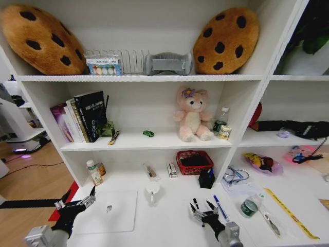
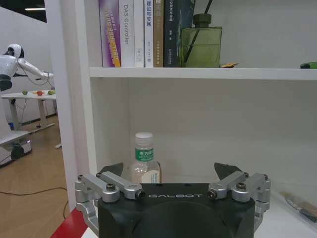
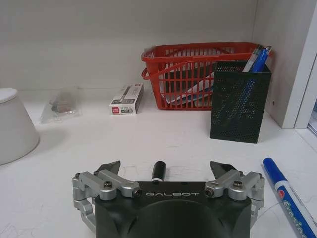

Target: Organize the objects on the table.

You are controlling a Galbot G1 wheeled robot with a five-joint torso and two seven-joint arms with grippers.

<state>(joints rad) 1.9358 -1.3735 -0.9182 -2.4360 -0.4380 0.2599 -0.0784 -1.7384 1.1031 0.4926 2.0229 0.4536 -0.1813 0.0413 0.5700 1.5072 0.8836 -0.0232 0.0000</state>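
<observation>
While the left gripper [image 1: 79,203] hovers at the laptop's [image 1: 108,210] nine o'clock, jaws spread, the right gripper [image 1: 202,210] straddles the black pen [image 3: 159,171], jaws spread.

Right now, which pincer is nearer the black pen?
Right. The right pincer sits over the black pen, which lies between its open fingers. The left pincer hovers across the desk beside the laptop.

I have both arms low and reaching forward, well apart. My left hand [image 1: 77,203] has its fingers spread wide, holding nothing. My right hand [image 1: 203,210] is likewise spread and holding nothing.
</observation>
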